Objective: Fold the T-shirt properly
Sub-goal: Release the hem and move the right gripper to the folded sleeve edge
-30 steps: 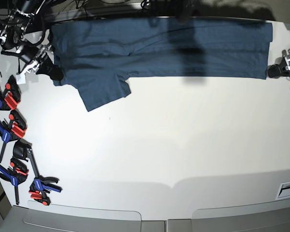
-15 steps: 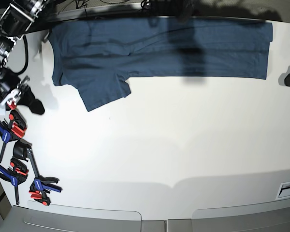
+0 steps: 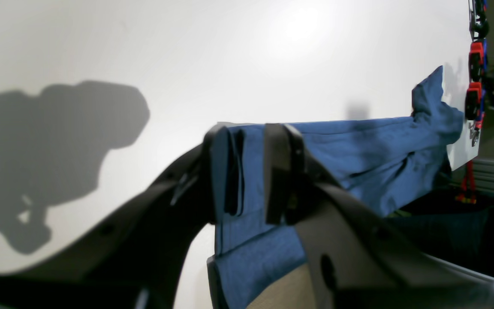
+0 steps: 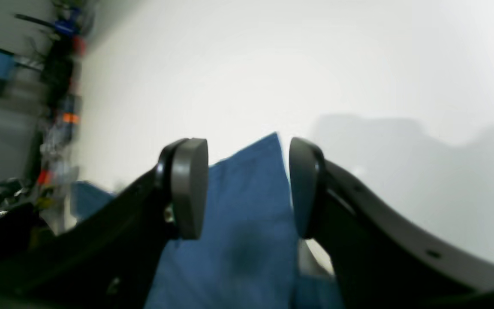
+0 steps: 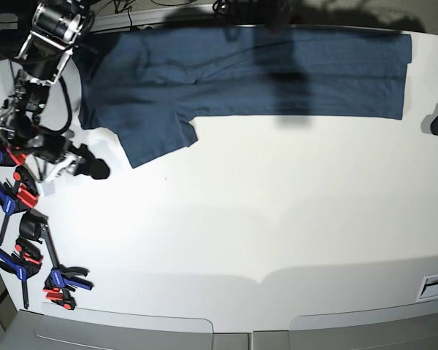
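T-shirt (image 5: 277, 73) lies folded lengthwise along the far edge of the table (image 5: 277, 233), with one sleeve sticking out toward the near side. Right gripper (image 4: 249, 189) has its jaws apart and empty; the blue fabric shows through the gap, beyond the pads (image 4: 189, 189). Left gripper (image 3: 249, 171) also has its jaws apart, with the hem visible between and behind them. In the base view it sits just off the shirt's end, not touching.
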You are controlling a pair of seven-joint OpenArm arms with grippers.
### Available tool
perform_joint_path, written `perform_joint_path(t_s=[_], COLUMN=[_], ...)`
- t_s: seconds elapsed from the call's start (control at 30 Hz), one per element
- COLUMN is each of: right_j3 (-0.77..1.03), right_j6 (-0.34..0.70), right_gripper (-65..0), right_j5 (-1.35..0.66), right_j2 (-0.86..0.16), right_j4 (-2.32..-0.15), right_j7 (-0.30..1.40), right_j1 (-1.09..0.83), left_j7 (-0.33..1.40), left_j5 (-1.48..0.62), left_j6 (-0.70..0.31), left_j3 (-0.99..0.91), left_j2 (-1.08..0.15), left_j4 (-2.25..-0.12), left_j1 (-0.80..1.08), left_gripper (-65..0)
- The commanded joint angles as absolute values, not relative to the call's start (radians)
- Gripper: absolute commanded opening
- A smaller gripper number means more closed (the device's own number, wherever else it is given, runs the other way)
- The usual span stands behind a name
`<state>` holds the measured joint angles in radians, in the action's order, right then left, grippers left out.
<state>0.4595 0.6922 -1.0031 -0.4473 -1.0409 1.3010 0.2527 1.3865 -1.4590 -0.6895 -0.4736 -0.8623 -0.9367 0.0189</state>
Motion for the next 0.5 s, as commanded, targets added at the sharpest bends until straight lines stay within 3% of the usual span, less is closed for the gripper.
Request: perform_joint_path(t_s=[0.0,0.27,0.47], right_j3=[0.448,0.34,0.327], right_j6=[0.698,0.698,0.698], right_gripper=[-36.3,-36.4,-36.4], right_j5=[-0.993,-0.675,-0.627], right_j2=[-0.452,-0.336,-0.321], right_j4=[-1.056,-1.056,-1.056], right_j7=[1.256,1.066,1.063], right_j1=[0.276,0.276,0.274], left_j7=[1.375,1.376,1.376], left_j5=[-1.484,-1.484,-1.484], left_j6=[-0.698,-0.698,-0.698], left_j3=[-0.486,-0.486,-0.486], left_j2=[-0.898,-0.898,-0.898], left_j4=[-0.95,-0.95,-0.949], left_j1=[0.005,0.006,0.006], left_gripper=[-51.5,-51.5,-51.5])
